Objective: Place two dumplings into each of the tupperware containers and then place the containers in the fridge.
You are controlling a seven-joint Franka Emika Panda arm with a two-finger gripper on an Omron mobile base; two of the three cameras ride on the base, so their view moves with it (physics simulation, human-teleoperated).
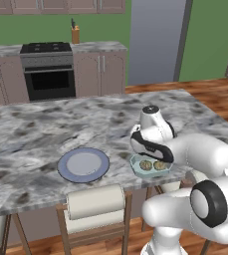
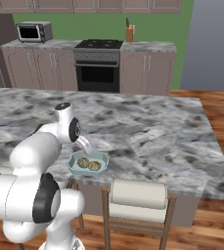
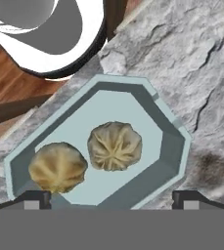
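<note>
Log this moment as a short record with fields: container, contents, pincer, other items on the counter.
container: pale blue-green tub, near the counter's front edge
contents: two dumplings, side by side
pincer: directly above the tub, fingertips spread wide, holding nothing
other items: blue-grey plate on the counter, apart from the tub
background: stove, knife block, toaster oven

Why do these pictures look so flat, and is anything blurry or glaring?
Hand view: sharp, the two dumplings in the blue-green tub evenly lit, no glare. Left base view: the plate casts barely a shadow. Right base view: the marble counter looks soft.
</note>
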